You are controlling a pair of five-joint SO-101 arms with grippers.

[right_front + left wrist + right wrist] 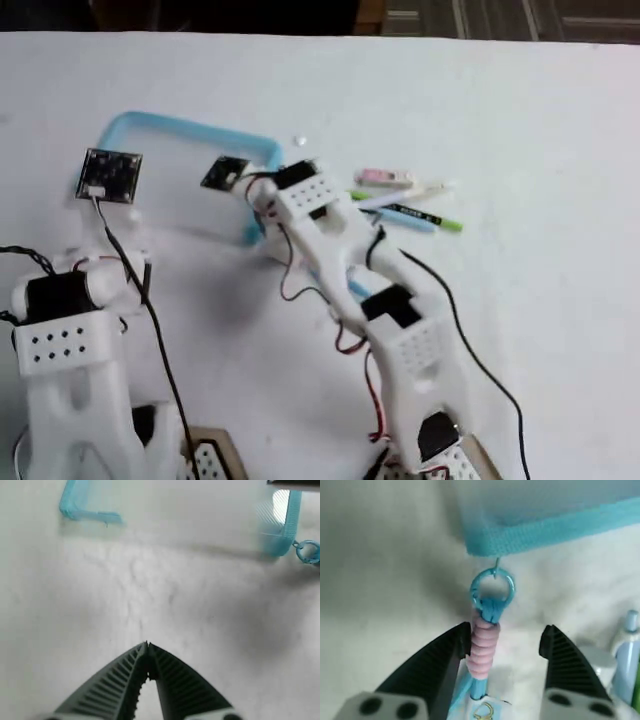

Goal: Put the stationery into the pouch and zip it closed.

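Spreading across everything was the white desk, and toward its far left lay the pouch, a pale see-through bag edged in blue, lying flat. Whether anything sat inside it I could not tell. The right arm was stretched out to the pouch's near right corner. The left arm stood at the near left of the desk.

The left fingers were pressed tight together, tips meeting, holding nothing, over bare desk a little short of the pouch's blue edge. The right fingers stood apart and gripped nothing. From above, that arm's own wrist covered the corner, but its wrist camera showed what lay there.

The stationery, a small cluster of pens with a pink piece beside them, lay on the desk just right of the pouch, outside it. Between the right fingers ran the zip pull, a pink-wound cord touching one finger and clear of the other. Its blue ring hung on a thin wire hook from the pouch's blue corner.
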